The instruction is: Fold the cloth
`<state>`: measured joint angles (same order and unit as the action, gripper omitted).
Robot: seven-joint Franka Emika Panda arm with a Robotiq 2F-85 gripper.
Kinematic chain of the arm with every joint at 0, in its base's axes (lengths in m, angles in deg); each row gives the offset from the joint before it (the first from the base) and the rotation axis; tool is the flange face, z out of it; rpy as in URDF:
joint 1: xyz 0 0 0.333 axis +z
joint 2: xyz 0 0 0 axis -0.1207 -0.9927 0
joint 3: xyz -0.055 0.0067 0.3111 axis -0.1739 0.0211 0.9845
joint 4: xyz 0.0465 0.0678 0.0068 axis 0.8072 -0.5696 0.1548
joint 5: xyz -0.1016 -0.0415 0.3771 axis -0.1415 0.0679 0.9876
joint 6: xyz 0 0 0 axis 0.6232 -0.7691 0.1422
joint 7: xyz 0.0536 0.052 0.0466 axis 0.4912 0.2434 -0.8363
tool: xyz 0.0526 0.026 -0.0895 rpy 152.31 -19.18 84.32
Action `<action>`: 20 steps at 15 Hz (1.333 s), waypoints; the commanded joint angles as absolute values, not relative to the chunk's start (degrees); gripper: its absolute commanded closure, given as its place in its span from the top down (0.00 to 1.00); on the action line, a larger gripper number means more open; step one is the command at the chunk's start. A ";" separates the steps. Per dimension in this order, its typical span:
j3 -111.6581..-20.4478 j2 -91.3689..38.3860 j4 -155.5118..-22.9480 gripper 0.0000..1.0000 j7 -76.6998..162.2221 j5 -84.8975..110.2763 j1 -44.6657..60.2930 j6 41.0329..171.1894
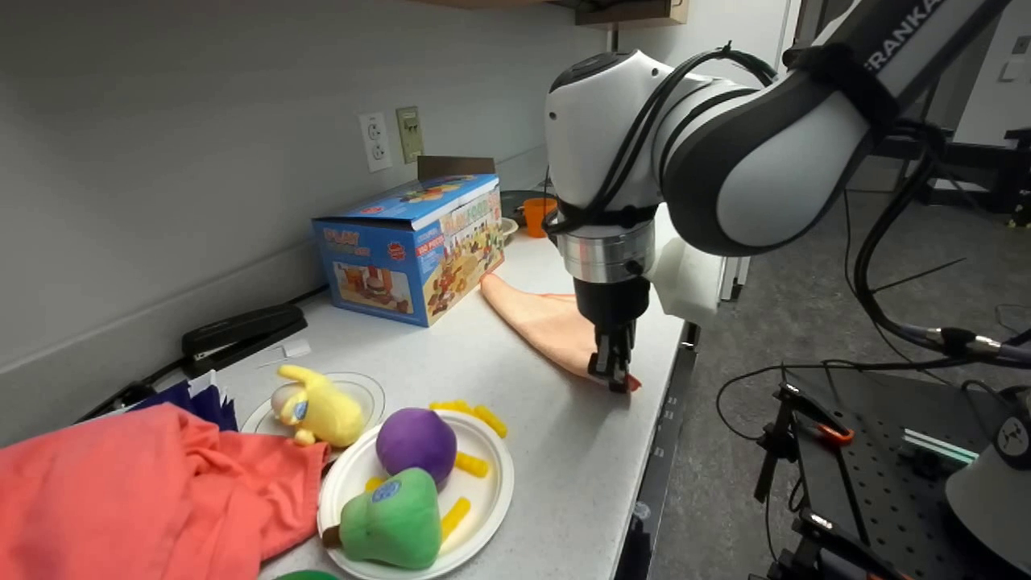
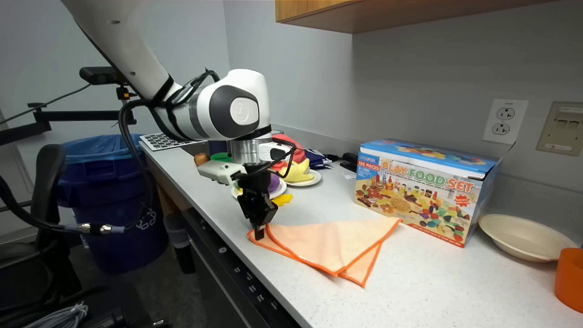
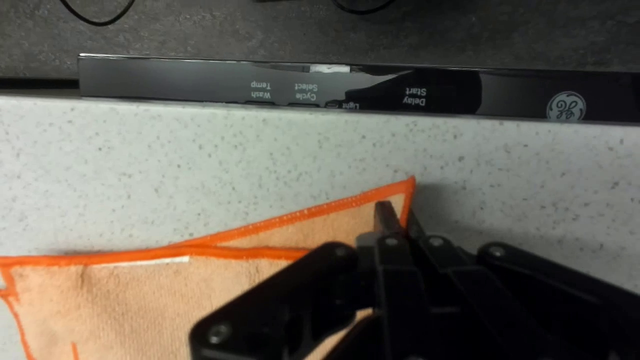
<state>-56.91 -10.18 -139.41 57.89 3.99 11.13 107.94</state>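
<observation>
The cloth [image 2: 328,241] is light orange with a bright orange hem. It lies on the counter, folded over into a roughly triangular shape with two offset layers; it also shows in an exterior view [image 1: 544,326] and in the wrist view [image 3: 130,300]. My gripper [image 3: 400,216] is at the cloth's corner nearest the counter's front edge. Its fingers are close together, one on each side of the hemmed corner, pinching it. In both exterior views the gripper [image 1: 617,380] [image 2: 259,231] points down with its fingertips at or just above the counter. The fingers hide part of the cloth.
A blue play food box [image 2: 414,191] touches or nearly touches the cloth's far corner. A beige bowl [image 2: 524,237] and orange cup [image 2: 569,278] stand beside it. A plate [image 1: 495,515] with soft toys and a red cloth [image 1: 145,491] lie opposite. The counter's front edge [image 3: 280,106] is close to the gripper.
</observation>
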 commanded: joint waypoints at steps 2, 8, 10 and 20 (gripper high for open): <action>-58.89 -4.24 -138.52 0.00 54.85 4.40 9.49 103.28; -62.73 0.77 -132.13 0.00 46.73 -2.65 4.79 92.10; -64.22 -0.21 -128.79 0.00 43.77 -4.63 3.14 91.90; -65.04 -16.87 -113.95 0.00 31.00 -1.10 3.59 95.36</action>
<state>-65.49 -10.57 -119.01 34.26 -2.59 2.91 95.88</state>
